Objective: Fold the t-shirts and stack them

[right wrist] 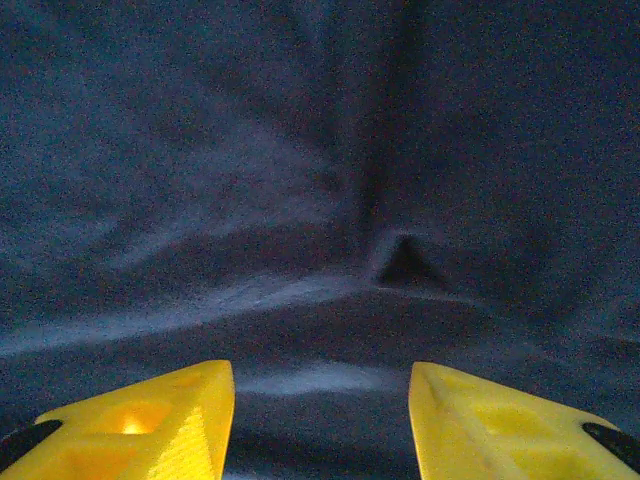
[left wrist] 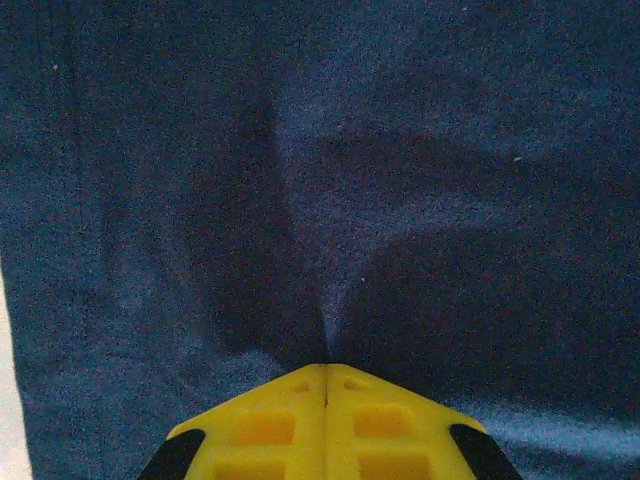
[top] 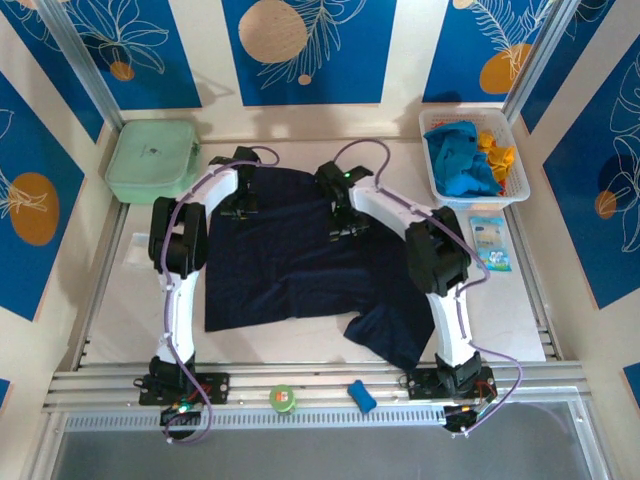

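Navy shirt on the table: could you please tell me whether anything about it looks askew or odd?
Yes. The navy shirt lies mostly flat, but its near right part juts out crumpled beside the right arm, breaking the neat outline. Creases also gather at the closed left fingers.

Robotics lab test cell, not a home or shop. Evidence: left arm [top: 178, 290] and right arm [top: 452, 310] bolted side by side to an aluminium rail [top: 320, 383] at the near edge of a white counter [top: 110, 300]. Extrusion posts [top: 85, 55] frame the booth, and printed blue leaf panels [top: 310, 50] wall it in on three sides. Purple cables [top: 517, 372] run exposed from the bases. Props look staged: navy t-shirt [top: 270, 270] spread flat, white basket [top: 436, 175], mint box [top: 150, 160] — tape roll [top: 284, 399] on the rail.
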{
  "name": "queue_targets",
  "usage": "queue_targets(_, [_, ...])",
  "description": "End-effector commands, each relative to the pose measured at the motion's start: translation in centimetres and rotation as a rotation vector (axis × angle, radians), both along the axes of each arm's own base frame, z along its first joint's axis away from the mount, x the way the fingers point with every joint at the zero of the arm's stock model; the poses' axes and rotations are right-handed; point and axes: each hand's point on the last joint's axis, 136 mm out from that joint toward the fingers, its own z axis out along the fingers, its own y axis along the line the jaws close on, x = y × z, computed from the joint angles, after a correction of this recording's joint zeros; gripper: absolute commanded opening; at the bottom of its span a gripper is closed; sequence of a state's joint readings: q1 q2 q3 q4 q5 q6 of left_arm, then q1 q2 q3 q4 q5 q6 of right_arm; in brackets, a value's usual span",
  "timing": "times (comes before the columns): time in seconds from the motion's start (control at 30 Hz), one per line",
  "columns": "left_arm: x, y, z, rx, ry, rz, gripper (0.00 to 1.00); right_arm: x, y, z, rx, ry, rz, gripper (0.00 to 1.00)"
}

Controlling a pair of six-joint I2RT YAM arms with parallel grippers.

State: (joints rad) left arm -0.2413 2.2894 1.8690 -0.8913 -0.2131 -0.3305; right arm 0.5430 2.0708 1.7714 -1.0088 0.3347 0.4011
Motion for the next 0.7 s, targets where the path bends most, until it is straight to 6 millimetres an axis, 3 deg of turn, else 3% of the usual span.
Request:
queue_targets(0.0, [0.0, 0.0, 1.5, -0.020, -0.026, -0.009, 0.00, 2.2, -2.9, 4.6, 0.112, -0.077, -0.115, 0.51])
queue_targets(0.1, [0.0, -0.2, 1.4, -0.026, -0.024, -0.008, 0.00, 4.3, -4.5, 4.2, 0.207, -0.061, -0.155, 0.50])
queue_targets(0.27, [-0.1, -0.1, 1.3, -0.022, -0.020, -0.009, 0.00, 8.2, -4.2, 3.1, 0.386, -0.031, -0.113, 0.55])
queue_targets(0.37, [-0.3, -0.1, 1.3, -0.018, -0.016, -0.008, 0.00, 9.4, -3.6, 2.1, 0.412, -0.002, -0.096, 0.56])
queue_targets(0.5, [-0.5, 0.1, 1.0, -0.011, -0.009, -0.007, 0.00, 9.7, -2.7, 0.0, 0.435, 0.055, -0.103, 0.55])
queue_targets(0.57, [-0.6, 0.1, 0.9, -0.010, -0.005, -0.008, 0.00, 9.4, -1.6, -0.8, 0.468, 0.088, -0.099, 0.50])
queue_targets(0.67, [-0.6, 0.2, 0.9, -0.006, -0.003, -0.010, 0.00, 8.4, 0.6, -0.7, 0.512, 0.103, -0.065, 0.43])
